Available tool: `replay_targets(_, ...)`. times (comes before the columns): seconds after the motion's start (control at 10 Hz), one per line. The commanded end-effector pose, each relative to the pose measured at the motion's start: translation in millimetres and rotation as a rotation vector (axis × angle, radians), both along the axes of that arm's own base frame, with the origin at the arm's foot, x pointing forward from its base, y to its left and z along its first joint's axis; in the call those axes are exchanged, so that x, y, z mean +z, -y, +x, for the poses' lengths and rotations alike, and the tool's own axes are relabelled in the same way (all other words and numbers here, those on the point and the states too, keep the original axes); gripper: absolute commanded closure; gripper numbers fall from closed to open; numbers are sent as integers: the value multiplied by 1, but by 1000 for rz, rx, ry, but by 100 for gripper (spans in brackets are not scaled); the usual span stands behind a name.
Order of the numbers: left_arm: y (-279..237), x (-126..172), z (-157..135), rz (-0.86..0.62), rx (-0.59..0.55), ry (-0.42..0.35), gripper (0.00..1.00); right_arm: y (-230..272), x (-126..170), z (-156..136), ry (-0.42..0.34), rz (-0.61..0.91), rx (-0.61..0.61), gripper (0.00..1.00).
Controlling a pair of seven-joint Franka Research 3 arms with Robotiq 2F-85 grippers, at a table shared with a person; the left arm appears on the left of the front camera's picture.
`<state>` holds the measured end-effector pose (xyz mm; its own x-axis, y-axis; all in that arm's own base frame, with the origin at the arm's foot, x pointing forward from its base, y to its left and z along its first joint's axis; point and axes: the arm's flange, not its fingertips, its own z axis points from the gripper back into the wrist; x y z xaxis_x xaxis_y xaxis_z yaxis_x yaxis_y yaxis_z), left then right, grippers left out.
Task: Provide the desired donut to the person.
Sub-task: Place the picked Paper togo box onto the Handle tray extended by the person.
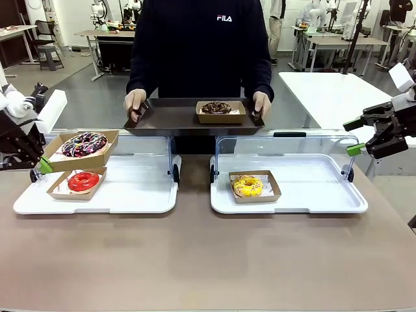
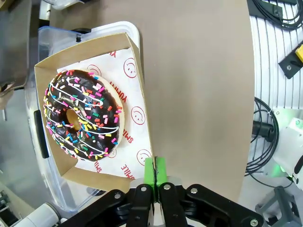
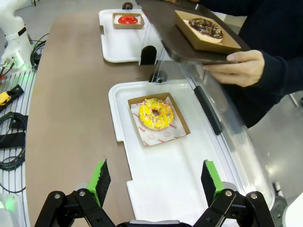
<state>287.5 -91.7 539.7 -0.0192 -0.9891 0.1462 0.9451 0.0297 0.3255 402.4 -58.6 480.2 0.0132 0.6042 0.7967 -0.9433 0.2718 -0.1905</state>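
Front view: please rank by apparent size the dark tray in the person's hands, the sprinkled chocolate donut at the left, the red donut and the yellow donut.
1. Dark tray.
2. Sprinkled chocolate donut.
3. Red donut and yellow donut: they look about alike, so I do not rank one above the other.

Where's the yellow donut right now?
Front view: the yellow donut sits in a cardboard box on the right white tray, at its left end.
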Motion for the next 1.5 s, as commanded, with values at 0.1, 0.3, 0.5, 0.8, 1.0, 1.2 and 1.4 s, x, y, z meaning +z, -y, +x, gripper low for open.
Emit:
replay_targets(0.1,2,1,1,-13,12,9,100,-1,-1,1,10,19,7,0)
replay_targets(0.3,2,1,1,-13,12,9,100,-1,-1,1,10,19,7,0)
replay_targets(0.5,2,1,1,-13,12,9,100,-1,-1,1,10,19,7,0)
replay_targets(0.8,2,1,1,-13,12,9,100,-1,-1,1,10,19,7,0)
replay_targets(1.0,2,1,1,-13,12,9,100,-1,-1,1,10,19,7,0)
replay_targets(1.2,0,0,0,0,0,0,99,-1,-1,1,10,19,7,0)
replay_targets(1.4,38,45,27,4,66,-26,99,-1,-1,1,10,19,7,0)
